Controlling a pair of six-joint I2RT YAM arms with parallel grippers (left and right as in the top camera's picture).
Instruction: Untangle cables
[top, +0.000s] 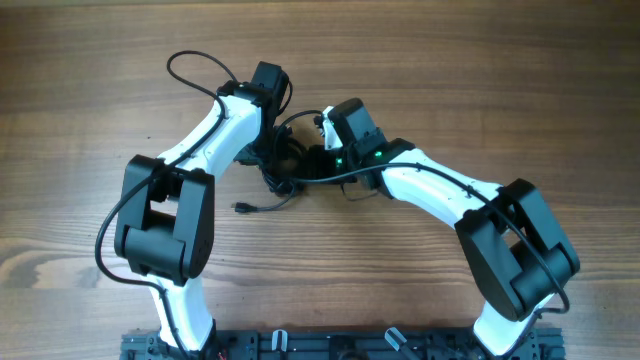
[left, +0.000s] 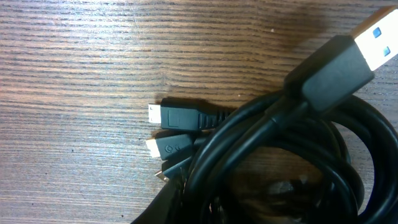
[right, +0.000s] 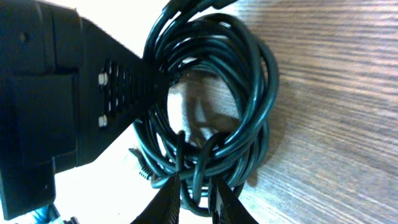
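Observation:
The cables (top: 286, 178) are a small black coiled bundle at the table's middle, between both arms. In the left wrist view the cables (left: 261, 143) fill the lower right, with three small plugs (left: 180, 116) and a USB plug (left: 339, 65) sticking out. My left gripper (top: 270, 150) is down on the bundle's left side, and its black finger (right: 124, 87) pinches the coil's strands. My right gripper (right: 198, 198) is part open at the coil's right side, not yet holding it. It also shows in the overhead view (top: 312, 160).
One loose cable end with a plug (top: 243, 208) trails out on the wooden table (top: 80, 120) toward the front left. The thicker arm wire (top: 190, 62) loops behind the left arm. The two arms stand close together over the bundle.

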